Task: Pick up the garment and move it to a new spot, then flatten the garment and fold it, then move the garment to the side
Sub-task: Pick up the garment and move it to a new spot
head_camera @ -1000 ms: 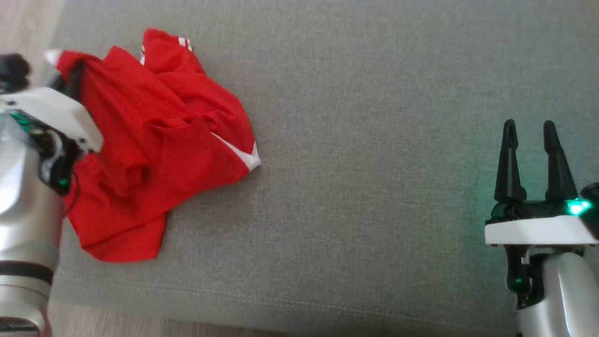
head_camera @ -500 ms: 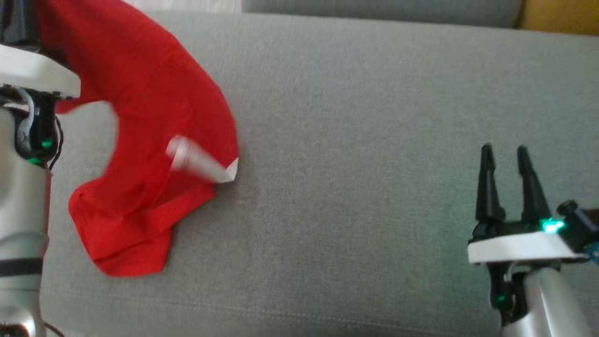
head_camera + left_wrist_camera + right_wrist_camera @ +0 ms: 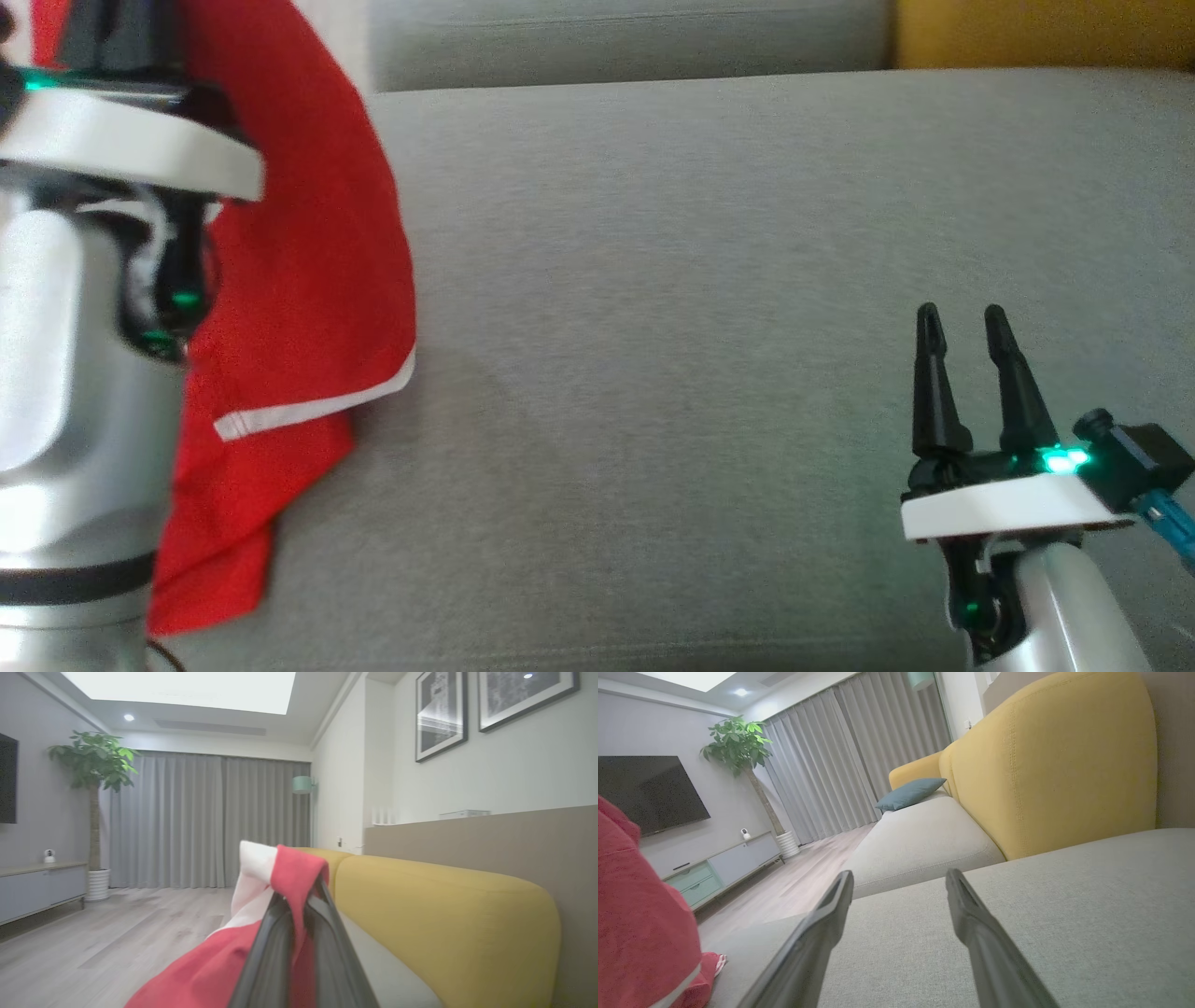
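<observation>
Head view: the grey sofa seat takes up most of the frame, bare out in front of the right end effector. The red garment dangles below and beside the left end effector. Its lowest fold looks like it brushes the seat, though I can't be sure. Left wrist view has that end effector's two fingers pinched together on a bunched red-and-white edge. The right end effector sits well off to the side of the cloth, fingers parted, nothing in them. So I'd say pickup's done and the carry to a new spot is underway. Flattening, folding and the final move aside are all left.
</observation>
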Controlling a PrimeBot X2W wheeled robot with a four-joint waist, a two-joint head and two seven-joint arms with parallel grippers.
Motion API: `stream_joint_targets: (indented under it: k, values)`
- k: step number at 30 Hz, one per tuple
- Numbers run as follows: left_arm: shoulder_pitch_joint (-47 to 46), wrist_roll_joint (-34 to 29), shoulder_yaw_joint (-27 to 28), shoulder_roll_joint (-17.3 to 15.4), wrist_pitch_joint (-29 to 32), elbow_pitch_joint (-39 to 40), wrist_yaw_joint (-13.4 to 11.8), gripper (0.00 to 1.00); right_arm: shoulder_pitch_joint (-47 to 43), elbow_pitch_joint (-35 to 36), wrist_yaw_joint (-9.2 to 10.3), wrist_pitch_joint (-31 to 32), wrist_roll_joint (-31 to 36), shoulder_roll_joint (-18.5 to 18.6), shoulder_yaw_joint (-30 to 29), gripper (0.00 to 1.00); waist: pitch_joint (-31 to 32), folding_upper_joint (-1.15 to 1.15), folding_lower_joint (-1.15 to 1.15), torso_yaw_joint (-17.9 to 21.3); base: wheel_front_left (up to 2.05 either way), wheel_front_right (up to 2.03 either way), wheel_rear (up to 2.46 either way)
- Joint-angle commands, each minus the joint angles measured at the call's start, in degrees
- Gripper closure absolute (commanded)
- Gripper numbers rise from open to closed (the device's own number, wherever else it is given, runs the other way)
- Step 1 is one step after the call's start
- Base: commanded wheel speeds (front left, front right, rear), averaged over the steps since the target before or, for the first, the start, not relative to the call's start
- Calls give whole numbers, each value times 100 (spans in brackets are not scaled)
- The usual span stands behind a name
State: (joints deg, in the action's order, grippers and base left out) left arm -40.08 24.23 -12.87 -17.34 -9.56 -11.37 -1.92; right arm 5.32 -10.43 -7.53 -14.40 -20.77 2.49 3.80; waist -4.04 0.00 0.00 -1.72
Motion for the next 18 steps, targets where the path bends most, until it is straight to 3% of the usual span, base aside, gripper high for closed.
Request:
stream_joint_targets:
  k: [1, 8, 14, 15, 18]
  values:
    - [-344, -89, 109, -113, 49, 243, -54, 100, 234, 237, 4, -59, -60, 39, 186, 0, 9, 0, 0, 319, 0, 0, 0]
    - [-791, -233, -288, 460, 99, 132, -279, 100, 436, 474, 4, -59, -228, 39, 471, 0, -145, 0, 0, 1181, 0, 0, 0]
    - [-1270, -316, -721, 1073, 23, -670, -345, 100, 603, 684, 4, -60, -392, 39, 709, 0, -450, 0, 0, 1993, 0, 0, 0]
    - [-1310, -316, -836, 1142, 39, -824, -294, 0, 611, 691, 4, -60, -407, 39, 708, 0, -479, 0, 0, 2057, 0, 0, 0]
    - [-1408, -287, -1132, 1288, -10, -1193, -130, 0, 624, 695, 4, -60, -448, 39, 676, 0, -555, 0, 0, 2177, 0, 0, 0]
